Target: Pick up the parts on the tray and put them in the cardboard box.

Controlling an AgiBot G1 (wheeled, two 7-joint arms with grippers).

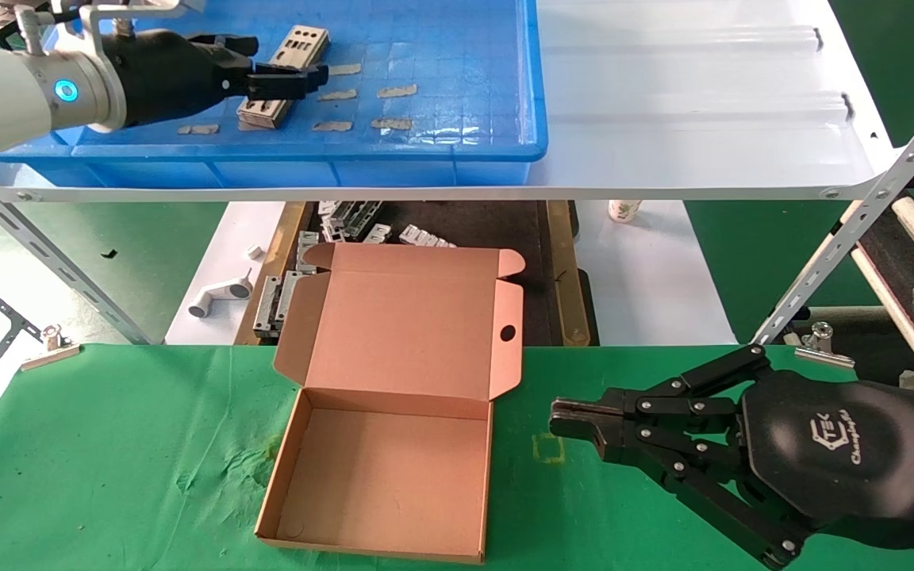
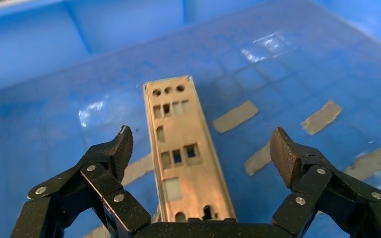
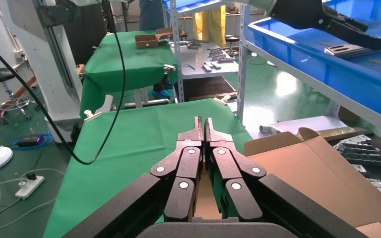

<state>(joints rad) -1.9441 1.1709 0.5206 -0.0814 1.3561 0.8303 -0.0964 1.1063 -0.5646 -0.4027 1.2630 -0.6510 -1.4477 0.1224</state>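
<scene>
Here the left claw (image 1: 286, 82) hovers over the tray (image 1: 457, 147) on the white shelf (image 1: 703, 119), its jaws spread wide and holding nothing. In the left wrist view the top part (image 2: 181, 148) lies directly under the claw, centred between the two fingertips (image 2: 285, 151), with its long axis running straight away from the wrist, so the fingers stand on either side of its long edges, across its narrow width. The head view suggests this plate rests on a short stack of parts (image 1: 282, 75) on the tray floor among tan tape strips (image 1: 396, 90). The coming move looks like a straight descent and a closing across the width; the plate is thin and flat, so catching its edges may be fiddly. The cardboard box (image 1: 382, 476) sits open and empty on the green counter (image 1: 108, 460) below, nearer the robot. The right claw (image 1: 576, 420), pressed closed and empty, rests parked just beside the box.
</scene>
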